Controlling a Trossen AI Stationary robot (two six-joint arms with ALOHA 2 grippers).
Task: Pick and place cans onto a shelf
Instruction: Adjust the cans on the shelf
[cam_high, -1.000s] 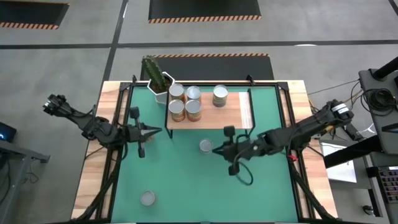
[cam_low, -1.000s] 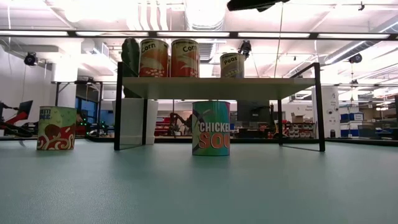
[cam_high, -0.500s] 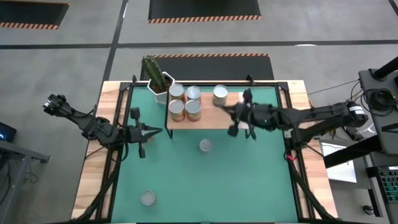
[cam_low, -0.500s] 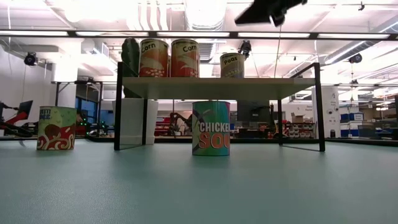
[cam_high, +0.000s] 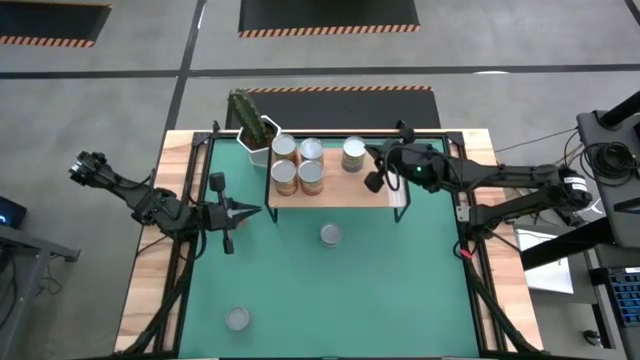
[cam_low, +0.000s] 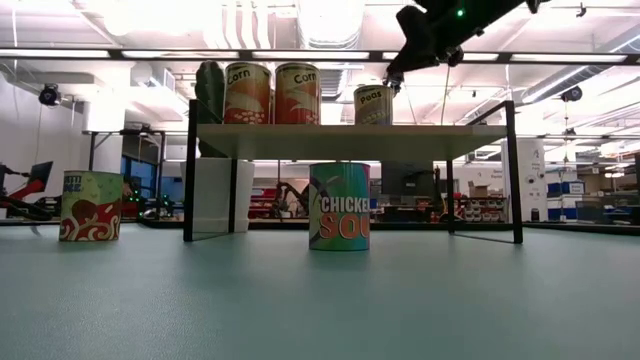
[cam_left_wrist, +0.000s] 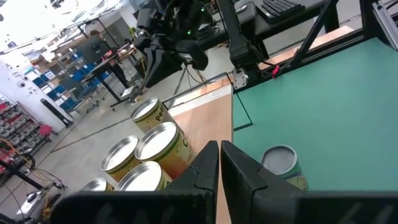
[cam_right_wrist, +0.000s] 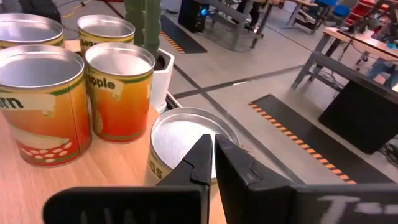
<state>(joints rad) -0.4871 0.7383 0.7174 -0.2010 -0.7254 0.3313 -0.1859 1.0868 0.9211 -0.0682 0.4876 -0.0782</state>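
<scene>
With its fingers pressed shut and empty, the right gripper (cam_high: 372, 166) hovered beside the silver-topped peas can (cam_high: 353, 154) on the light-wood shelf (cam_high: 345, 188); a careless nudge could topple it.

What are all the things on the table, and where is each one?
Cans on shelf: five, silver tops, four clustered at one end, one apart.
Cans on mat: two, one just in front of the shelf, one near the front edge.
Shelf: one, light wood, at the back.
Cactus pot: one, white, green cactus, beside the shelf.
Mat: one, green.
Left gripper: shut, over the mat.
Right gripper: shut, beside the lone shelf can.
</scene>
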